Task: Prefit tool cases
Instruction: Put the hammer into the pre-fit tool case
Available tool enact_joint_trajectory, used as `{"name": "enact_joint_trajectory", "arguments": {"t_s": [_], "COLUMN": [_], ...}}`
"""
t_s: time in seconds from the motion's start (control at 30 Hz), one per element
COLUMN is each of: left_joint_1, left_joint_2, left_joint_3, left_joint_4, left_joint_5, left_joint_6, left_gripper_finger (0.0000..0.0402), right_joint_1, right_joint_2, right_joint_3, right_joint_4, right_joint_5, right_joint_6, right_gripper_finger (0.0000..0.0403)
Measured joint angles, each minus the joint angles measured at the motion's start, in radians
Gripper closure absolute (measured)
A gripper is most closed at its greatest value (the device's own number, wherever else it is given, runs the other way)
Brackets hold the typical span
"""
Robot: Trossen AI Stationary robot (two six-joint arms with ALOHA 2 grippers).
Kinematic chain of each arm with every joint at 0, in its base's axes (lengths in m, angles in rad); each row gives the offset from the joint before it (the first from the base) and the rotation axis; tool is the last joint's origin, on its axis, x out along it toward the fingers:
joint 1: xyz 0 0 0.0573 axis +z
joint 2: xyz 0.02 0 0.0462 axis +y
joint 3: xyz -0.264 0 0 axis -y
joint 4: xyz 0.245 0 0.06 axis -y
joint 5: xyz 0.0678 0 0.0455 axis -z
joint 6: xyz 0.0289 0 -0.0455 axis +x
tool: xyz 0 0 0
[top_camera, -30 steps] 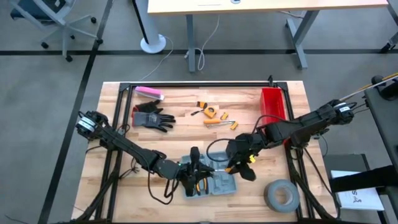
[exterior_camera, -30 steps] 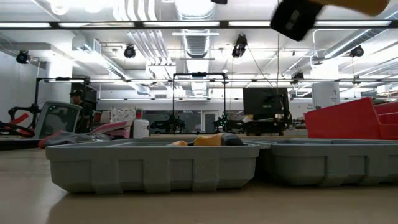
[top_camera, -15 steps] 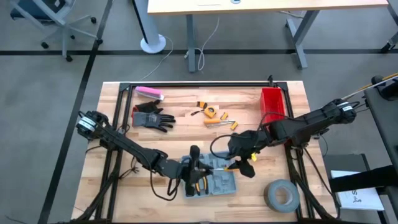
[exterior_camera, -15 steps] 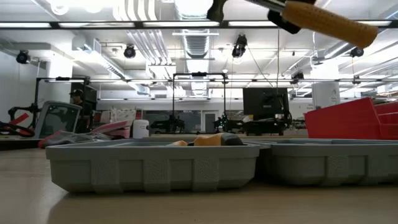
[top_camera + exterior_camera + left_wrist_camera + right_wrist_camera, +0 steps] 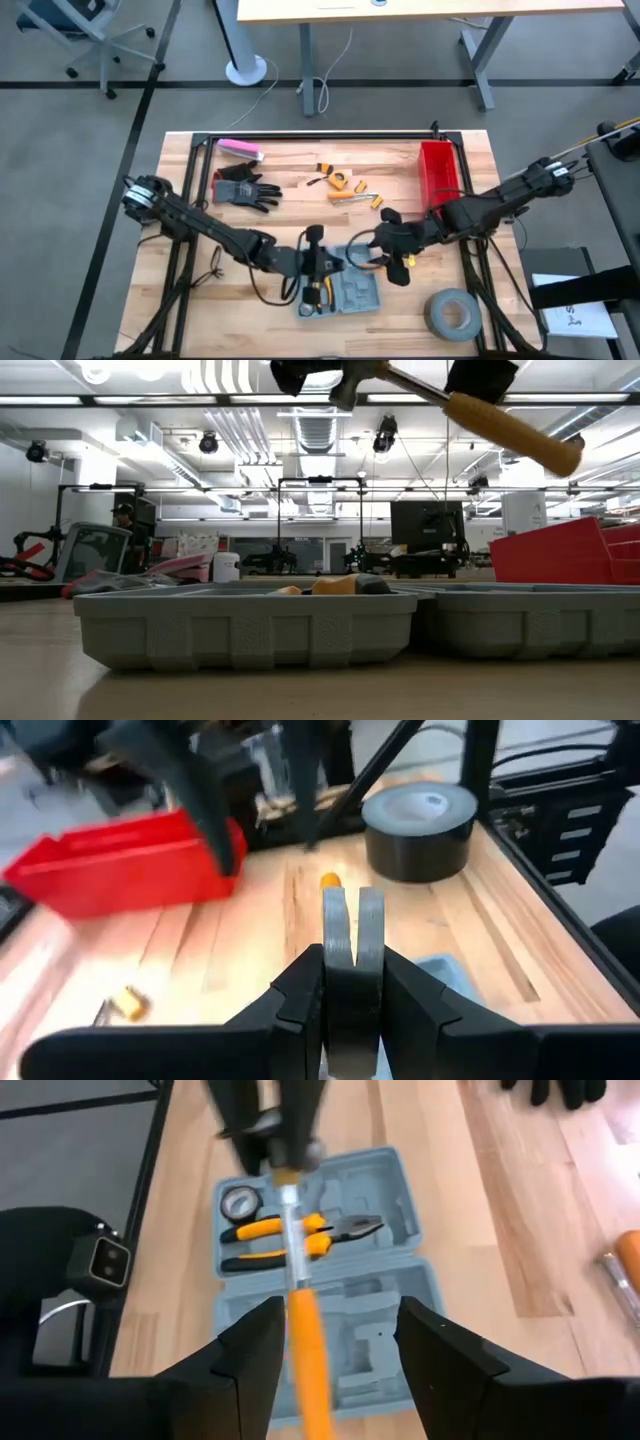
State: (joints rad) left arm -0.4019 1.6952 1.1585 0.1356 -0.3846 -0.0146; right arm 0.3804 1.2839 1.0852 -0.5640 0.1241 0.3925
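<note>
The grey-blue tool case point(image 5: 345, 295) lies open on the table near its front edge, both halves point(image 5: 320, 1270) flat. It holds yellow-handled pliers point(image 5: 300, 1232) and a round gauge-like tool point(image 5: 238, 1202). Above it hangs a hammer point(image 5: 440, 405) with a grey head and an orange handle point(image 5: 308, 1340). My left gripper point(image 5: 322, 262) is shut on its head. My right gripper point(image 5: 385, 243) stands open, its fingers on either side of the handle and apart from it. My left gripper pinches the hammer's grey head point(image 5: 352, 925) between its two fingers, reaching nearly level from the table's left. The hammer is lifted clear over the case. Its handle point(image 5: 510, 430) points away from the fingers toward my right arm and slopes down.
A red bin point(image 5: 437, 165) stands at the far right and a grey tape roll point(image 5: 450, 312) at the near right corner. Black gloves point(image 5: 243, 188), a pink block point(image 5: 240, 149) and small orange tools point(image 5: 350, 190) lie on the far half of the table.
My right gripper has drawn back a little toward the table's far right. My left gripper has rolled about its own line. In the low view the hammer has come into sight: head and handle now show, with the handle sloping down to the right.
</note>
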Motion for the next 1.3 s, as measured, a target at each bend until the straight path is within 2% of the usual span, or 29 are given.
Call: {"name": "enact_joint_trajectory", "arguments": {"t_s": [0.1, 0.27, 0.37, 0.6, 0.87, 1.07, 1.3], "left_joint_1": [0.020, 0.067, 0.091, 0.120, 0.154, 0.190, 0.241], "left_joint_2": [0.007, 0.017, 0.017, 0.017, 0.017, 0.018, 0.018], "left_joint_3": [0.089, 0.197, 0.231, 0.268, 0.274, 0.273, 0.273], "left_joint_4": [-0.165, -0.345, -0.373, -0.409, -0.458, -0.516, -0.558], "left_joint_5": [0.018, 0.133, 0.198, 0.273, 0.406, 0.496, 0.637], "left_joint_6": [-0.056, -0.154, -0.203, -0.251, -0.325, -0.377, -0.406], "left_gripper_finger": [0.0337, 0.0337, 0.0337, 0.0337, 0.0336, 0.0336, 0.0336], "right_joint_1": [0.037, 0.110, 0.155, 0.258, 0.333, 0.353, 0.369], "right_joint_2": [-0.001, -0.006, -0.006, -0.006, -0.006, -0.007, -0.007], "right_joint_3": [0.000, -0.001, -0.005, -0.006, -0.008, -0.008, -0.008], "right_joint_4": [0.000, -0.008, -0.011, -0.016, -0.017, -0.016, -0.017], "right_joint_5": [0.040, 0.121, 0.173, 0.298, 0.426, 0.475, 0.481], "right_joint_6": [0.018, 0.070, 0.106, 0.183, 0.238, 0.259, 0.307], "right_gripper_finger": [0.0236, 0.0235, 0.0234, 0.0243, 0.0241, 0.0240, 0.0249]}}
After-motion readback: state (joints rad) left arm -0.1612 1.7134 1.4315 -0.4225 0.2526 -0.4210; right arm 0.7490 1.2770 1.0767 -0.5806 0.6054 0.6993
